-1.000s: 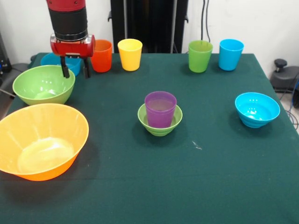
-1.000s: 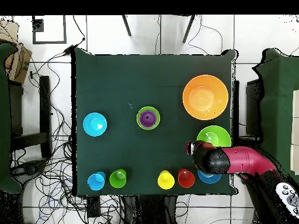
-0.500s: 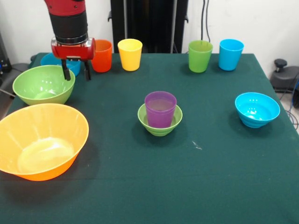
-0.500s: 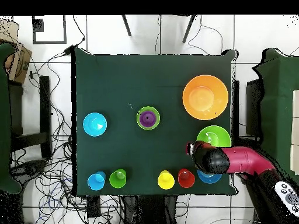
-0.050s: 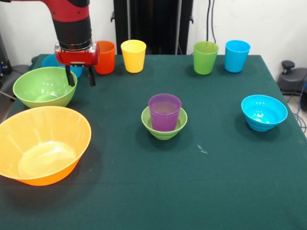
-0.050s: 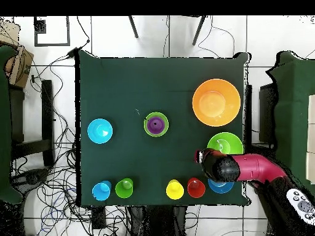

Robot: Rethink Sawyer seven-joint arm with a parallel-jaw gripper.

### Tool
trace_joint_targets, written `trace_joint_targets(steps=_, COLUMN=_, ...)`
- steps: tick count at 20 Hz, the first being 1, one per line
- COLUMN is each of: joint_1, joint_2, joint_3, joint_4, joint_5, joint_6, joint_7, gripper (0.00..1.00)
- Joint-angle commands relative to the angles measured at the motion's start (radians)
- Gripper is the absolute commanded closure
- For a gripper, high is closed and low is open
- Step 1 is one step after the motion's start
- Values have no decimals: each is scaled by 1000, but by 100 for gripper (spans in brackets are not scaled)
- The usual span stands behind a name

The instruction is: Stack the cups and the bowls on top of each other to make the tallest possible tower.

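Tower's only two pieces tall so far, mid-frame: purple cup (image 5: pixel 164 111) sitting in the small green bowl (image 5: pixel 164 125).

We figure the large green bowl at left goes next; gripper (image 5: pixel 80 80), upper left, hangs spread and empty.

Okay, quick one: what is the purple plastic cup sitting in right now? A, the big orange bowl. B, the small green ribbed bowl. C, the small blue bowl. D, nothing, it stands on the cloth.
B: the purple plastic cup stands upright inside the small green ribbed bowl at mid-table, while the large orange bowl and the small blue bowl are empty.
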Motion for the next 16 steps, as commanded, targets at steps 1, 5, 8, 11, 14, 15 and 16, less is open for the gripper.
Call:
trace_joint_targets(steps=1, joint_1=22, joint_2=36, joint_3=41, joint_4=-89, joint_5=-96, joint_6=-26, joint_7=-151, gripper=0)
trace_joint_targets(steps=5, joint_1=19, joint_2=40, joint_3=34, joint_4=-99, joint_5=-109, joint_6=-29, joint_7=-159, gripper=0)
trace_joint_targets(steps=8, joint_1=10, joint_2=32, joint_3=38, joint_4=-93, joint_5=-109, joint_6=-23, joint_7=-174, gripper=0)
trace_joint_targets(steps=11, joint_1=3, joint_2=26, joint_3=41, joint_4=-89, joint_5=-107, joint_6=-14, joint_7=-185, gripper=0)
trace_joint_targets(steps=14, joint_1=5, joint_2=39, joint_3=34, joint_4=-111, joint_5=-123, joint_6=-22, joint_7=-183, gripper=0)
trace_joint_targets(steps=15, joint_1=3, joint_2=40, joint_3=33, joint_4=-113, joint_5=-124, joint_6=-18, joint_7=-187, gripper=0)
trace_joint_targets(steps=16, joint_1=1, joint_2=38, joint_3=33, joint_4=-112, joint_5=-125, joint_6=-14, joint_7=-193, gripper=0)
